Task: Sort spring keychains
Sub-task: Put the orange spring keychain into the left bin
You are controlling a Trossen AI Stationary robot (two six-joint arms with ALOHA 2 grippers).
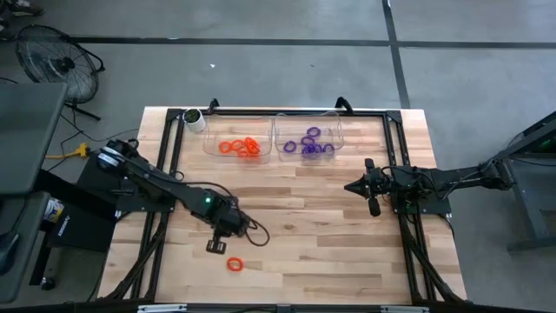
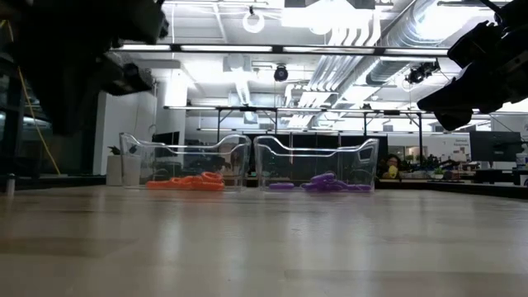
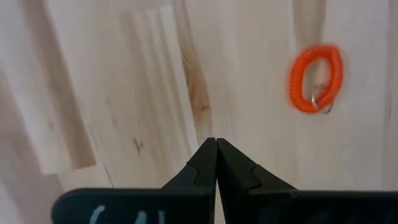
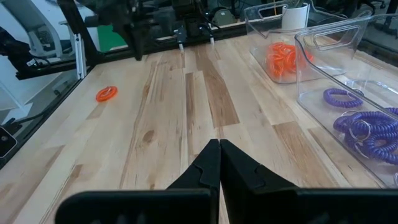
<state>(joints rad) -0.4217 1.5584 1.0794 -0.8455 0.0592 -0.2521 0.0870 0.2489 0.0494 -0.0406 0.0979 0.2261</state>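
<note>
**Nearly sorted: one orange coil loose on the table, both sets of fingers closed and empty**

Plainly, the left gripper (image 3: 216, 144) has its two dark fingers (image 3: 200, 165) pressed tip to tip, forming a sharp wedge with nothing between them. It hangs over bare wood at the near side of the table (image 1: 330, 235), close to a single orange-red spring keychain (image 1: 234, 263) but not touching it. In the left wrist view that keychain (image 3: 316, 78) is a tight plastic coil bent into an oval loop, with a small metal ring hooked at one end, lying flat on the planks.

The right gripper (image 4: 219, 144) is likewise closed flat and holds nothing. It waits above the table's right side, near the purple bin, its arm reaching in from the right edge.

The table is pale butcher-block wood, laid in long strips with darker grain streaks. At its far edge stand two clear plastic bins side by side, thin-walled, with rounded corners and scooped rims. The left bin (image 1: 211, 139) holds a heap of orange-red spring keychains (image 1: 240, 147); the right bin (image 1: 337, 130) holds the purple spring keychains (image 1: 311, 143), the same ribbed, glossy loops. A small white cup (image 1: 194, 119) stands just beside the orange bin at the table's far left corner.
</note>
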